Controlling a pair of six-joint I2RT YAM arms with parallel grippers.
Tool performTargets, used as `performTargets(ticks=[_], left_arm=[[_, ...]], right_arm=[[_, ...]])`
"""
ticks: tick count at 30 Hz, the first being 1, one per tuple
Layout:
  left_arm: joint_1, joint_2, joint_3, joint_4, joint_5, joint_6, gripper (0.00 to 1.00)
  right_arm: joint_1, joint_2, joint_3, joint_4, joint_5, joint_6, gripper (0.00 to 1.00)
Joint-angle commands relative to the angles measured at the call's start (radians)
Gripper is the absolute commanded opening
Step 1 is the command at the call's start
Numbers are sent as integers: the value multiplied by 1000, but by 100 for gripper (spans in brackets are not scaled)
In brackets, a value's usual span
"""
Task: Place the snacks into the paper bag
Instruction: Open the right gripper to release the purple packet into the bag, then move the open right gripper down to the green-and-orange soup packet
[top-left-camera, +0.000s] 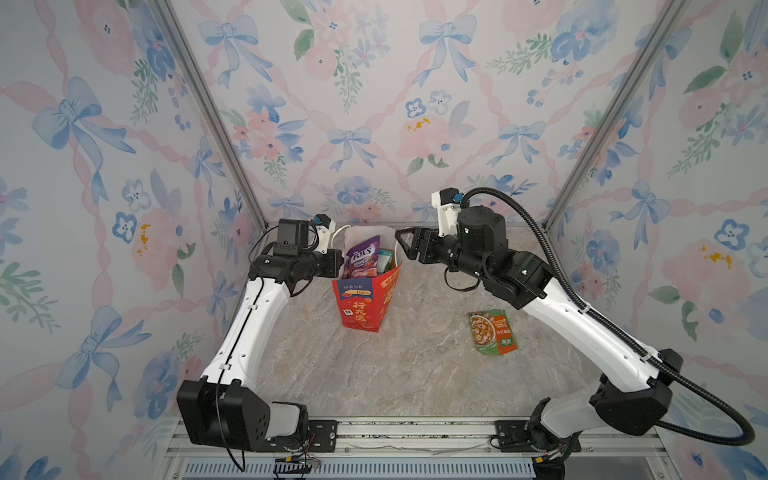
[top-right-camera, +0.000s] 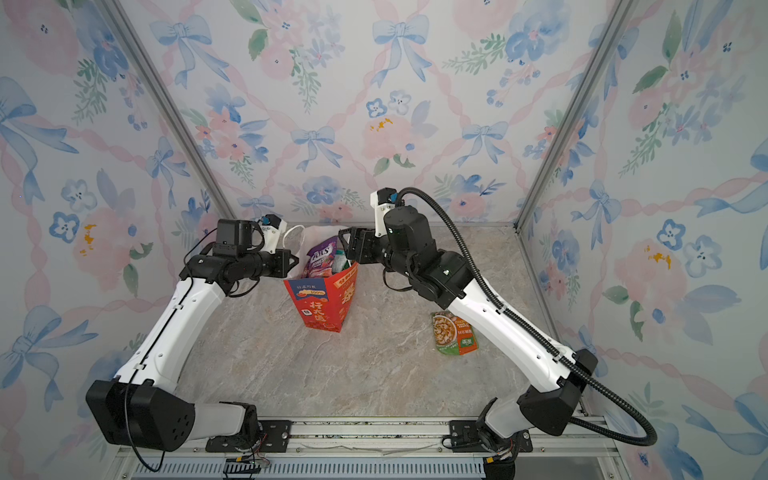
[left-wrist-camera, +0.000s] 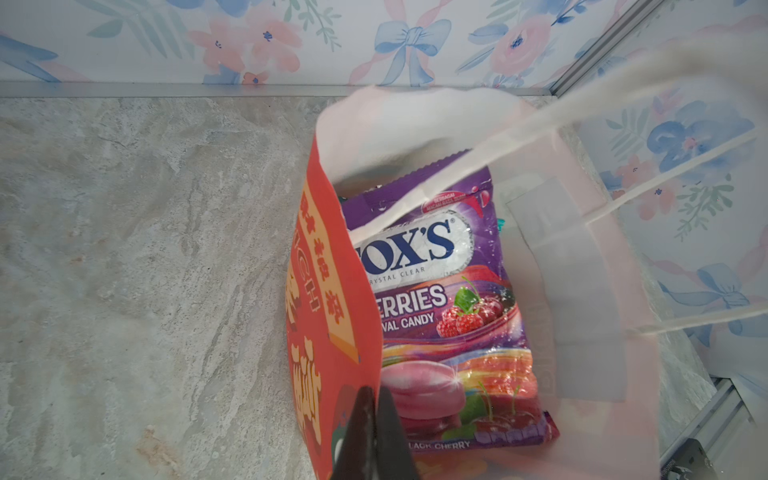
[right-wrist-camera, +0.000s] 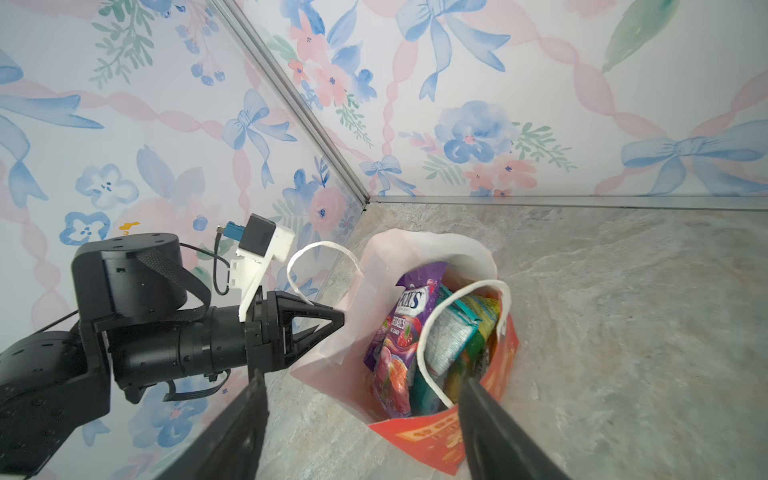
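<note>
The worktop (top-left-camera: 395, 374) carried only two loose things. The paper bag (top-left-camera: 360, 307) stood upright near the back edge, a little left of the middle, with its mouth open and well filled. Your left tool (left-wrist-camera: 376, 399) was pressed together on the bag's red wall, one finger inside and one outside, holding the mouth wide. Your right tool (top-left-camera: 402, 244) hung spread and empty at the bag's right rim. Inside, a purple FOX'S packet (left-wrist-camera: 436, 299) stood on end, with a teal packet (right-wrist-camera: 453, 332) just beside it. One orange-green packet (top-left-camera: 493, 332) lay flat toward the right edge, well apart from the bag. A white cord handle (right-wrist-camera: 482, 284) arched over the mouth, close to a right-tool finger.

As I judged it, the drop looked finished, so the step was a clean exit. You needed to lift the right tool straight up, clear of that cord, before swinging to the last packet. You also needed to keep the left pinch steady, since the bag looked light enough to tip.
</note>
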Motion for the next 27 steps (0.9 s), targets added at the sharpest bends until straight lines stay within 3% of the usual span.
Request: performTargets(ticks=[1,9,14,19,27], left_arm=[[6,-26,-5,5,19,15,0],[7,-25,-6,6,22,16,0],[7,-22,-5,5,23,16,0],[7,-20,-5,5,29,9,0],[6,-24,-8,6,28,7,0]], right_arm=[[-25,-40,-65,-102,65,-48,75],[-186,-233,-367,-196,81,15,84],[-337,-365,-615,-250,53,56,99],[-474,-476,-835,-264,36,104,97],[-641,-496,-1005,-198,-74,96,97]])
